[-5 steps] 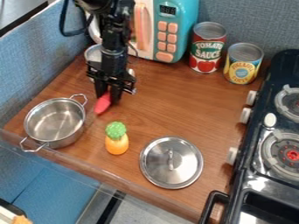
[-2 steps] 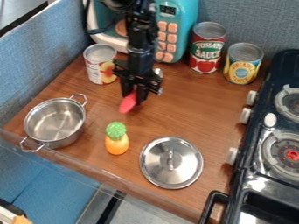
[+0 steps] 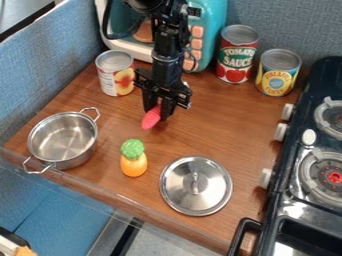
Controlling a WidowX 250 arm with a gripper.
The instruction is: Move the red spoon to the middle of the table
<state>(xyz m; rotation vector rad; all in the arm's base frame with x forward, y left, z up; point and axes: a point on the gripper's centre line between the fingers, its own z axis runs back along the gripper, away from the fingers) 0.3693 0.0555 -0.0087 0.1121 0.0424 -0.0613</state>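
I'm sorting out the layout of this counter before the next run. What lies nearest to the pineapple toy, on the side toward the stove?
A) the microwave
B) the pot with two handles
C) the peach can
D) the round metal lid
D: the round metal lid lies just beside the pineapple toy, between it and the stove.

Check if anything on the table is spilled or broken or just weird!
Nothing looks spilled, tipped over or broken. One small oddity: the metal pot stands open while a lid lies apart from it on the table. The gripper holds the red spoon.
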